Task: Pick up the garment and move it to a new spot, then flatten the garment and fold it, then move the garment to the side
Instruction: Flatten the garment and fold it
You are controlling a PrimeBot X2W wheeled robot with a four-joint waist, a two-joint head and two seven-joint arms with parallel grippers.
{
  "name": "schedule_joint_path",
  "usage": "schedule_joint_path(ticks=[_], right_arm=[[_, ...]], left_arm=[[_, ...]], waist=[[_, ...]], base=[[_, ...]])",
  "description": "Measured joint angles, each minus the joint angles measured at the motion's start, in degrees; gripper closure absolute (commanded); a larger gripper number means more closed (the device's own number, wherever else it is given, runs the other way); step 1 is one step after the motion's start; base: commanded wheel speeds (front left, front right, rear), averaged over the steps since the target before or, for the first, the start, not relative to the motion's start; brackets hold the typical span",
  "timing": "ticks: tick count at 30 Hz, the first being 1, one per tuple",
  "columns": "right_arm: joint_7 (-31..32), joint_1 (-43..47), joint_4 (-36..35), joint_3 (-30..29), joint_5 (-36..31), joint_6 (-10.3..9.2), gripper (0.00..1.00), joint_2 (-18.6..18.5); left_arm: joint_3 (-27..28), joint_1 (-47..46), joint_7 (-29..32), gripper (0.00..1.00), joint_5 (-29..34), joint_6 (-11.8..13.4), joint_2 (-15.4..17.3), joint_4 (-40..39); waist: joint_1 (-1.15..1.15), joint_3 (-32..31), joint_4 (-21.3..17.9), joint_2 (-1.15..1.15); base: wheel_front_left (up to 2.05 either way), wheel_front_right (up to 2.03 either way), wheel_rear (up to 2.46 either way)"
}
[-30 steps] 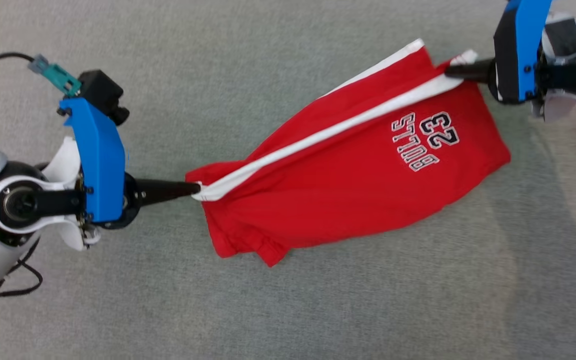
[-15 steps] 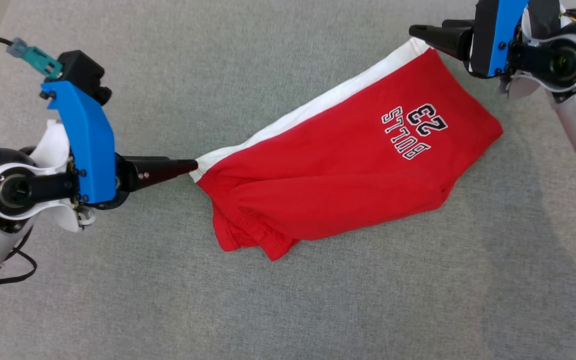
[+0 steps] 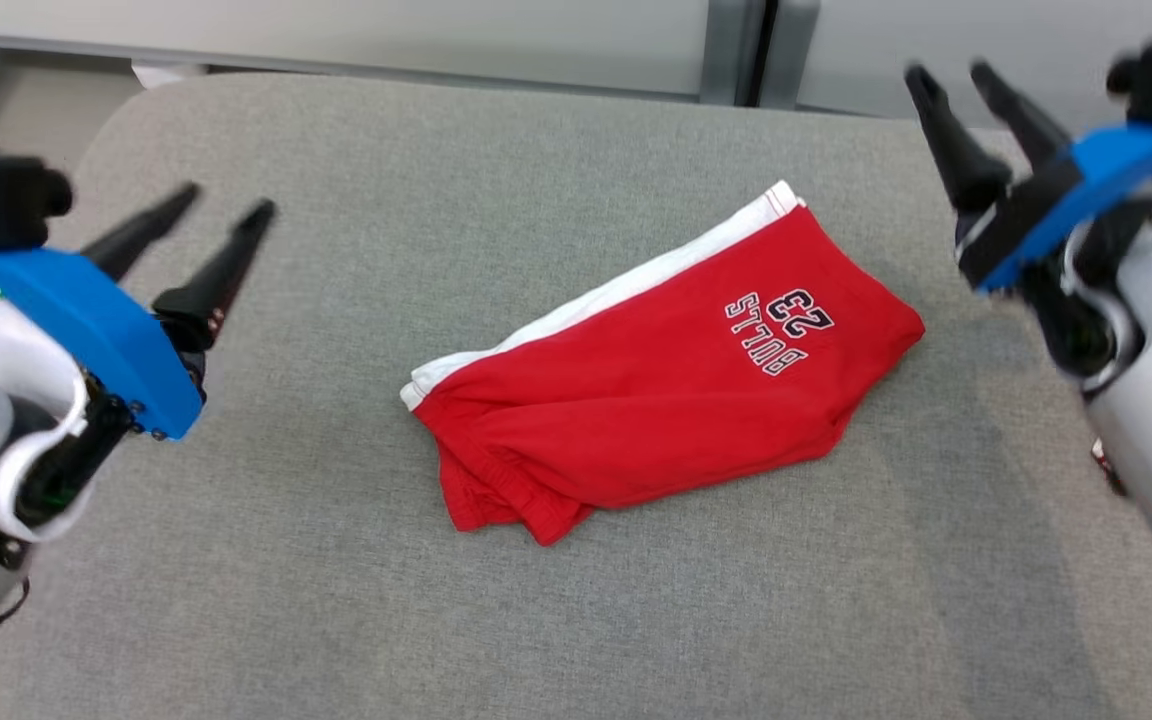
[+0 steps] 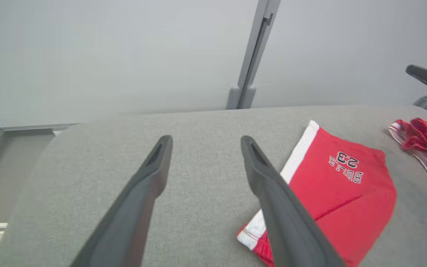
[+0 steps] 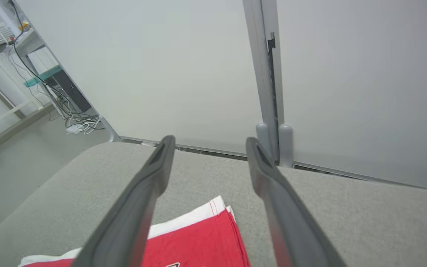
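Observation:
The garment (image 3: pixel 666 375) is a pair of red shorts with a white side stripe and a "BULLS 23" print, lying folded and slanted in the middle of the grey padded table (image 3: pixel 536 150). It also appears in the left wrist view as the garment (image 4: pixel 332 193) and in the right wrist view as the garment (image 5: pixel 198 241). My left gripper (image 3: pixel 226 200) hovers open to the left of it, fingers apart with nothing between them. My right gripper (image 3: pixel 948 72) hovers open above the table's far right, also apart from the cloth.
A second red and white striped cloth (image 4: pixel 421 146) lies on the table's right side. A pale wall with a grey post (image 3: pixel 736 45) stands behind the table. Cables and a desk (image 5: pixel 50 85) lie beyond the table's corner.
Both grippers have let go of the shorts' ends, opened and lifted away to the sides. The shorts now lie folded on the table. The head camera has tilted up, showing the far edge.

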Motion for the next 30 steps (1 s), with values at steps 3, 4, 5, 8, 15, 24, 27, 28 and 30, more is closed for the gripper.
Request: schedule_joint_path(ticks=[3,4,5,8,15,24,27,28,30], right_arm=[[-5.1,3.3,4.7,0.4,-2.2,0.0,0.0,0.3],[-5.5,3.8,6.3,0.7,-2.6,0.0,0.0,0.5],[-5.9,4.4,7.7,1.2,-3.0,0.0,0.0,0.8],[-5.3,4.9,12.0,2.5,-3.5,0.0,0.0,1.2],[4.8,1.8,20.6,6.8,-5.0,0.0,0.0,0.0],[20.4,-2.1,27.2,10.6,-4.3,0.01,0.0,-2.3],[25.1,-2.7,28.5,10.6,-3.3,0.01,0.0,-2.5],[26.7,-2.7,28.9,10.6,-3.1,0.01,0.0,-2.5],[29.7,-3.3,29.2,10.9,-3.1,0.04,0.0,-3.0]], left_arm=[[0.6,3.8,-11.3,0.0,5.9,5.8,-2.0,0.5],[0.4,5.4,-14.0,0.0,6.9,7.5,-3.0,0.5],[0.1,6.8,-16.4,0.0,8.5,9.5,-4.1,0.5],[1.4,10.1,-21.0,0.0,10.4,14.2,-7.5,0.0],[8.0,18.9,-22.1,0.0,14.1,14.4,-16.2,-1.8],[13.7,26.1,-22.1,0.0,18.8,9.3,-22.9,0.9],[15.1,27.2,-22.1,0.0,19.9,8.2,-24.3,1.8],[15.4,27.4,-22.1,0.0,20.2,7.9,-24.7,2.1],[16.0,27.9,-22.1,0.0,20.9,7.4,-25.5,2.7]], waist=[[0.0,-1.2,0.6,0.0],[0.0,-1.4,1.0,0.0],[0.0,-1.6,1.6,0.0],[0.01,-1.8,3.3,0.0],[0.02,-1.2,8.4,0.0],[0.02,-0.2,14.2,0.01],[0.02,0.2,15.2,0.01],[0.02,0.4,15.5,0.01],[0.02,0.8,15.9,0.01]], base=[[0.0,0.0,0.0],[0.0,0.0,0.0],[0.0,0.0,0.0],[0.0,0.0,0.0],[0.0,0.0,0.0],[0.0,0.0,0.0],[0.0,0.0,0.0],[0.0,0.0,0.0],[0.0,0.0,0.0]])
